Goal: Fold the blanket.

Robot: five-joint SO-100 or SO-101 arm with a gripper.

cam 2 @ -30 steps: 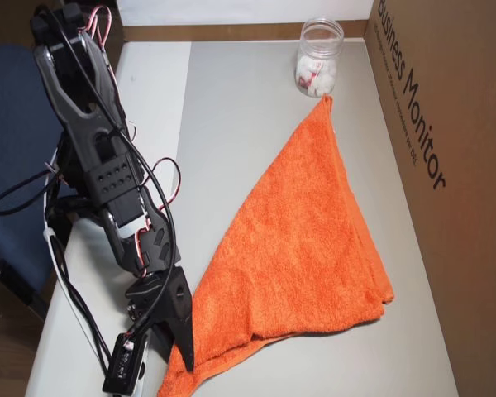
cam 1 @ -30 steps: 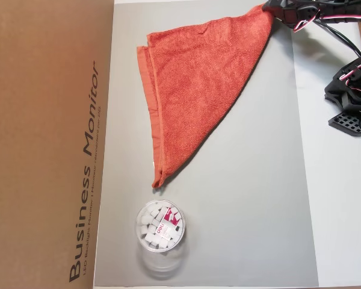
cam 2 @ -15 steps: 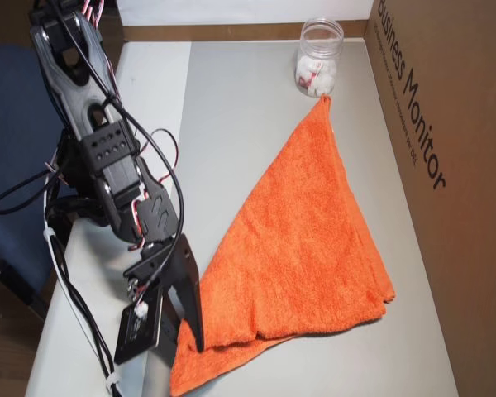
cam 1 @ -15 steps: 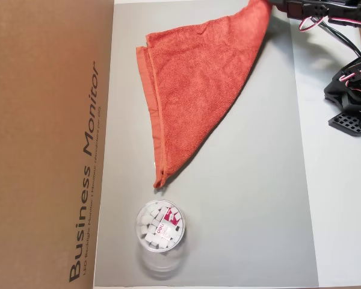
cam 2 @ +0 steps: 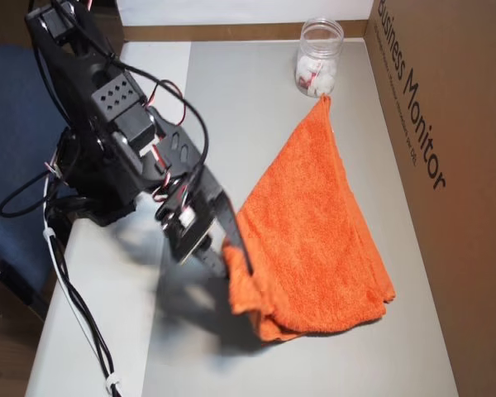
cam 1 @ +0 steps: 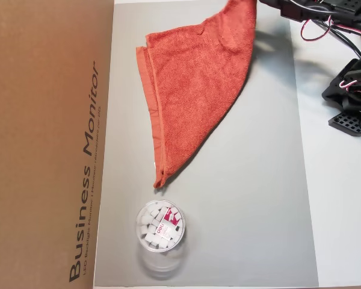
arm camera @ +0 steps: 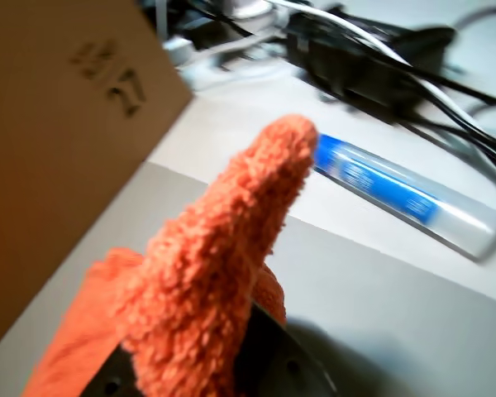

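The orange-red terry blanket (cam 1: 198, 78) lies half-folded on the grey mat (cam 1: 253, 198), tapering to a point beside the jar. In an overhead view, my gripper (cam 2: 234, 258) is shut on one raised corner of the blanket (cam 2: 314, 223), holding it lifted above the mat while the rest drapes down. In the wrist view the pinched corner of the blanket (arm camera: 215, 281) sticks up in front of the lens, with a black finger (arm camera: 273, 356) just below it. The fingertips are hidden by cloth.
A clear jar (cam 1: 160, 227) of white pieces stands at the blanket's tip and also shows in an overhead view (cam 2: 318, 58). A tall cardboard box (cam 1: 48, 144) walls one side of the mat. A blue-and-clear tube (arm camera: 405, 194) and cables (arm camera: 380, 66) lie beyond the mat.
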